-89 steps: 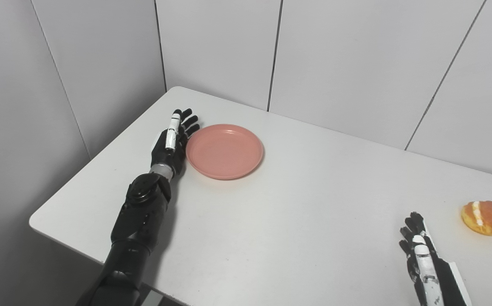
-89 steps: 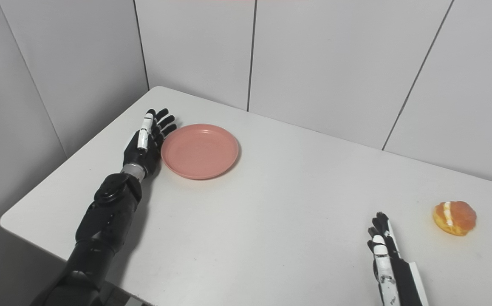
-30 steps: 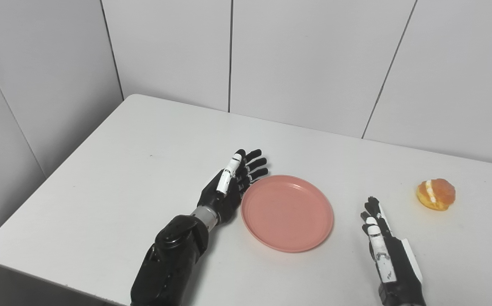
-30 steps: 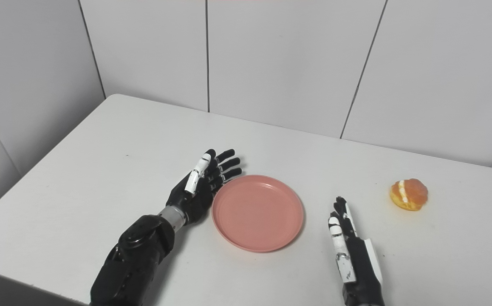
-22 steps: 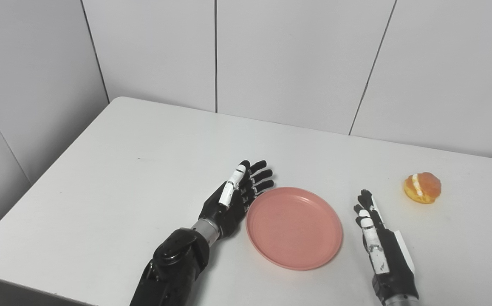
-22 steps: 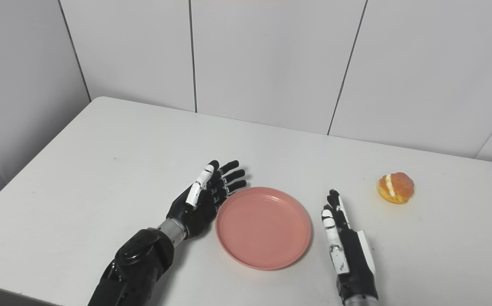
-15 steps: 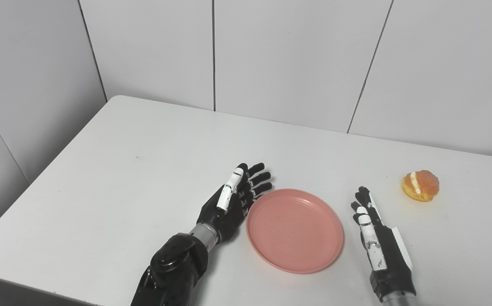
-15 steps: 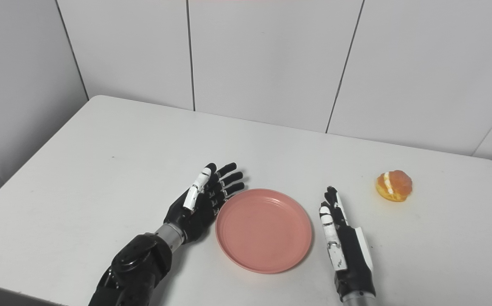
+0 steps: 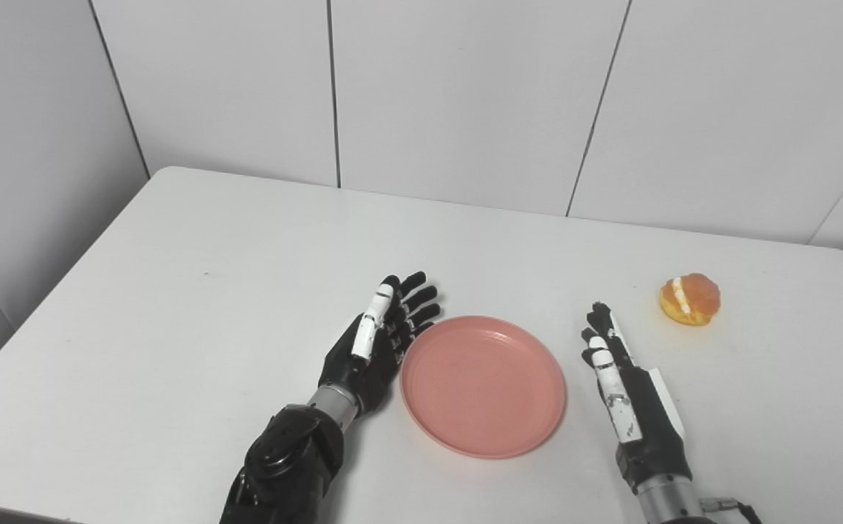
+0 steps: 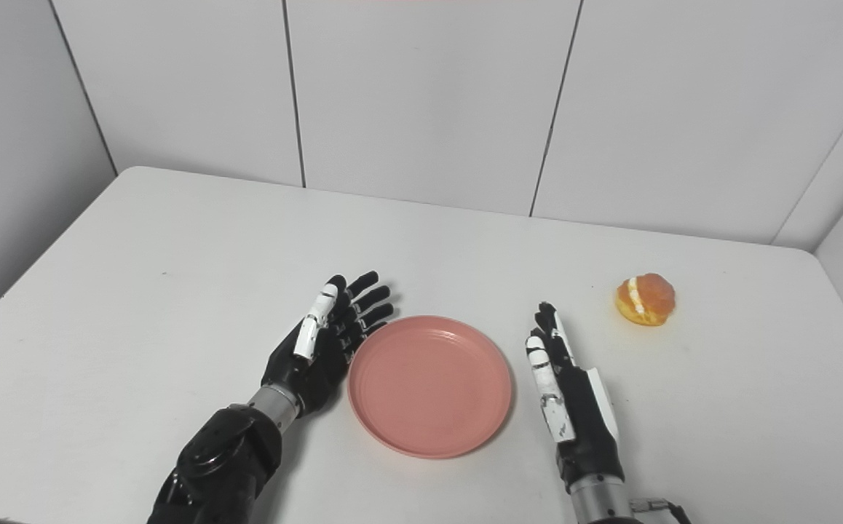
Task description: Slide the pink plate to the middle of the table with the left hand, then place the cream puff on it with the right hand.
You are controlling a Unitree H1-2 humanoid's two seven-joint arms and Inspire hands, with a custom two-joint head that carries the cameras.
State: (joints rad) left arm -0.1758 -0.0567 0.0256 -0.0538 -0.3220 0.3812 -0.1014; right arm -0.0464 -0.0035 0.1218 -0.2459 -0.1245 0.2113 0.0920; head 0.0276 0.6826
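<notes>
Pink plate (image 9: 483, 384) sits flat on the white worktop (image 9: 196, 291), between the two hands and roughly mid-worktop by eye.

L hand (image 9: 378, 342): fingers spread, holding nothing, edge-on w/ palm facing the plate. Plate rim is right at the palm side; cannot tell if touching or just beside.

R hand (image 9: 625, 393): fingers straight and together-ish, empty, resting edge-on just beside the plate's other side, small gap visible. Not gripping.

Cream puff (image 9: 689, 298): on the worktop, ahead of the R hand and a bit to its outer side, near its fingertips but apart. Well clear of the plate. Split w/ cream band showing, sits upright-ish.

Step in hand (judgement): slide looks done or at its very end, plate approx centred. Puff step not yet begun.

Next move calls for:
- L hand to back off the rim w/o nudging the plate.
- R hand to reach fwd and outward to the puff, open around it, close lightly. Soft pastry, cream likely to squeeze out if pinched hard.
- Lift clear, carry back toward the plate, which lies inward of the R hand, set down near its centre, release.

Risk: R hand's forearm sweeping the plate rim on the return pass.
</notes>
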